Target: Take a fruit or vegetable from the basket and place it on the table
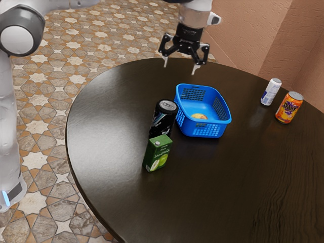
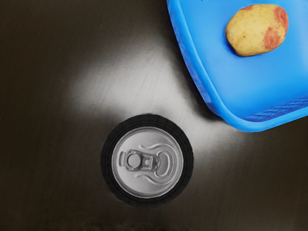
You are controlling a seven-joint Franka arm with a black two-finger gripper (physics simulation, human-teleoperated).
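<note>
My gripper (image 1: 180,69) hangs open above the table (image 1: 212,182), with nothing between its fingers. It is higher than the blue basket (image 1: 204,129), toward the exterior view's upper left of it. A yellowish, red-blotched potato-like item (image 1: 199,116) lies on the basket's floor. In the wrist view the same potato-like item (image 2: 257,30) rests inside the basket (image 2: 211,103), near one of its walls.
A black can (image 1: 164,117) stands beside the basket, and its top (image 2: 147,162) faces my hand camera. A green juice carton (image 1: 158,153) is close to that can. Farther right are a white can (image 1: 271,92) and an orange can (image 1: 289,108).
</note>
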